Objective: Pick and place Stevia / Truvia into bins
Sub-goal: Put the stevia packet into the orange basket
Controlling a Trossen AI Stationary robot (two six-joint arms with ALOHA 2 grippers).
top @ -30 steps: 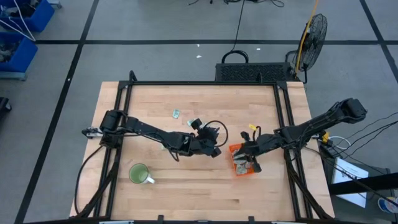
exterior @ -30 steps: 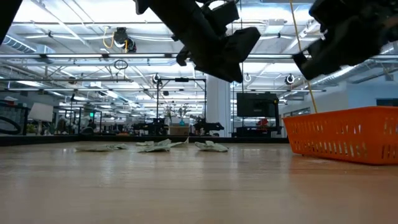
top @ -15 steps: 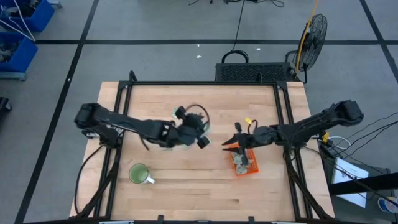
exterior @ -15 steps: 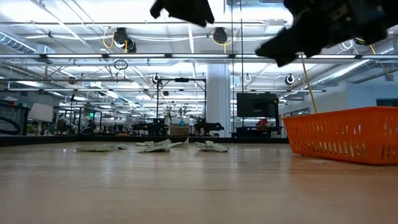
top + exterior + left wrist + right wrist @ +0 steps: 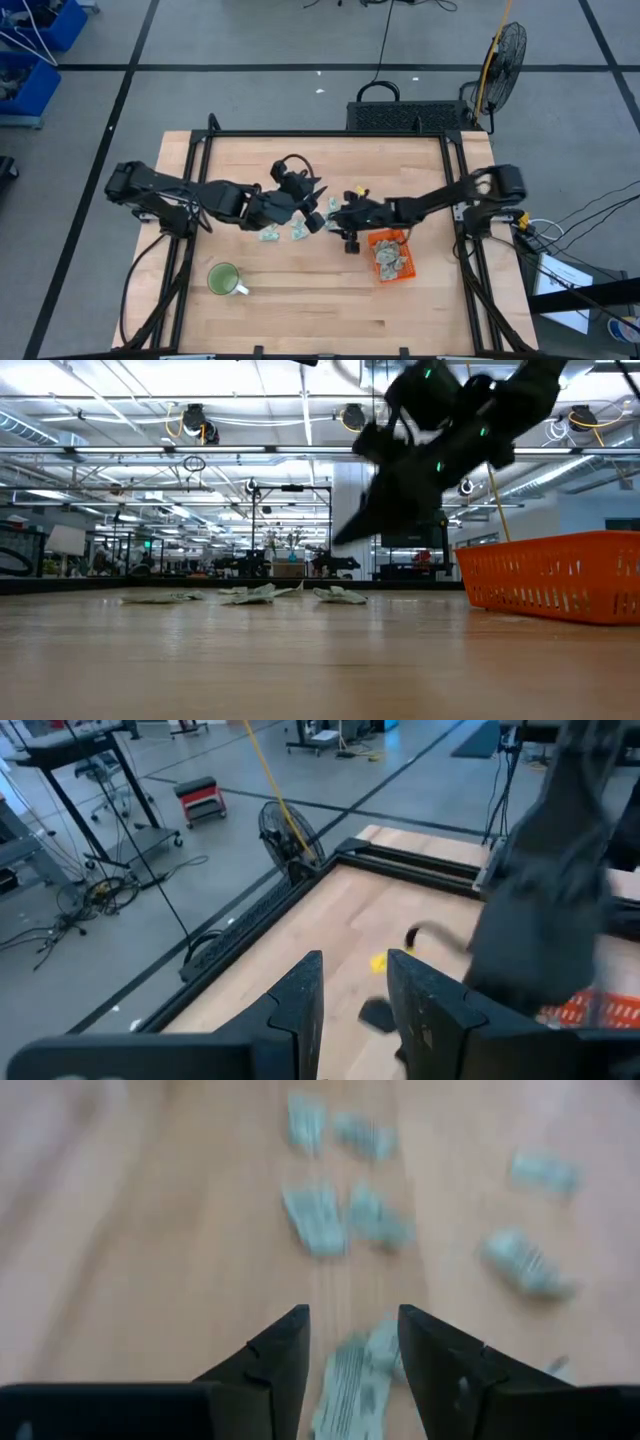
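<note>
Stevia / Truvia sachets (image 5: 297, 231) scattered loose on the wooden table (image 5: 240, 160) around the middle, a few more blurry ones visible in the right wrist view (image 5: 318, 1218), and in the low view lying flat far back on the tabletop (image 5: 255, 594). Another bunch already piled inside the orange tray (image 5: 407, 272), sitting right of centre toward the near edge; same tray showing at the right in the low view (image 5: 555, 575). Right gripper (image 5: 332, 215) reaching over from the right, hanging above the loose sachets just left of the tray, fingers (image 5: 285, 1355) apart with nothing between them. Left gripper (image 5: 312, 190) coming in from the left, up off the table just far of the scattered pile, fingers (image 5: 300, 1000) also parted and holding nothing. Both grippers close together over the middle. Green mug (image 5: 223, 279) off on the near left, well apart from everything. Black floor fan (image 5: 503, 50) standing beyond the far right corner.
</note>
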